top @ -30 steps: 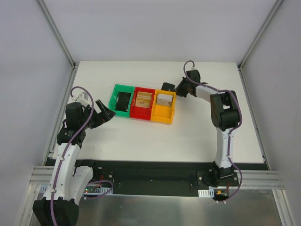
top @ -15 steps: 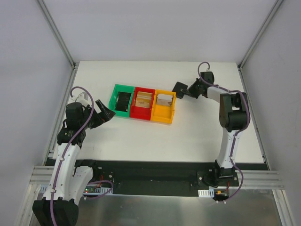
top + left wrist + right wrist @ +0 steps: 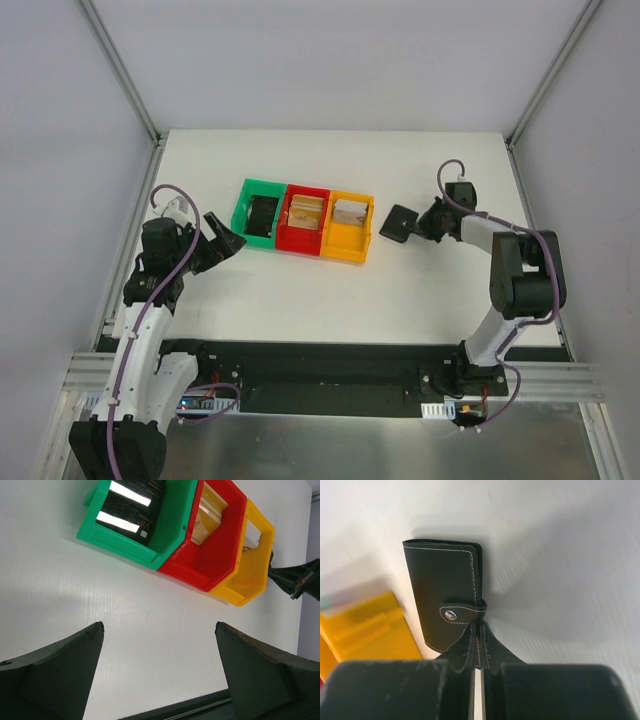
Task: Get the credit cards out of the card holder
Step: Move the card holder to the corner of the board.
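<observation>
Top view: small flat black folding card holder (image 3: 400, 222) just right of orange plastic bin (image 3: 345, 250), clamped in right claw (image 3: 420, 224); a white stack inside that bin and thin tan-gold credit cards (image 3: 349, 212) inside the red plastic bin (image 3: 303, 245) beside it. Left wrist view: left claw (image 3: 159, 626) spread wide, empty, well away from orange plastic bin. Right wrist view: holder folded, snapped closed. Probably nearly done; contents hidden.

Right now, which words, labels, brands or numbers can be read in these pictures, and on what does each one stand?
"VIP": small pale letters on the glossy black item in the green bin, left wrist view.
Fine print beside it: too small to read.
Tan card in the red bin: no readable text.
Card holder: no text, only stitching and a metal snap.
</observation>
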Action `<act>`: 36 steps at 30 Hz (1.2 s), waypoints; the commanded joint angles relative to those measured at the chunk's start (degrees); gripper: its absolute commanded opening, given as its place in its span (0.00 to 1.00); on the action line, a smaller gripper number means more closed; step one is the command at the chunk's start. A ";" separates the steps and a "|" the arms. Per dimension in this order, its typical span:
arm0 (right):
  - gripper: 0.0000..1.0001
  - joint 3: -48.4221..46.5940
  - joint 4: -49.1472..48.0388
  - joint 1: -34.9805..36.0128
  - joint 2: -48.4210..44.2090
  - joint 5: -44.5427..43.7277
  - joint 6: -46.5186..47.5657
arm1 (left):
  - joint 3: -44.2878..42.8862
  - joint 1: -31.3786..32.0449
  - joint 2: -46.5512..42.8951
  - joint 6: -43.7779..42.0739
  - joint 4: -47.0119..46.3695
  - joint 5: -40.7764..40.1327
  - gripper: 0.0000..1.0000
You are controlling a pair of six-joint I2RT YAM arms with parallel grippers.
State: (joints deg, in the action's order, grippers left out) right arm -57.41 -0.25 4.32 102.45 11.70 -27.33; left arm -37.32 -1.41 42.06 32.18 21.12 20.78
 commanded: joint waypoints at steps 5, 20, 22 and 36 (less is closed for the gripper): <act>0.00 13.81 4.54 0.95 -15.34 -1.77 5.26 | 3.13 3.25 0.56 2.09 -5.30 0.76 0.92; 0.00 28.83 11.33 17.48 -34.42 -4.06 4.04 | 5.50 24.69 1.71 7.71 -7.94 -11.36 0.91; 0.00 30.16 11.41 18.71 -35.30 -3.97 3.95 | 6.64 28.11 1.88 9.47 -8.82 -12.77 0.91; 0.55 31.57 13.44 20.12 -41.20 -6.17 6.32 | 7.70 45.35 10.05 17.56 -16.46 -22.44 0.99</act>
State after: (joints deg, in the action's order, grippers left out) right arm -24.51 11.16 24.32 60.99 7.05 -22.68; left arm -29.74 42.50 50.52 46.70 9.72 1.50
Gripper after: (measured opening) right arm 0.547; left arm 0.990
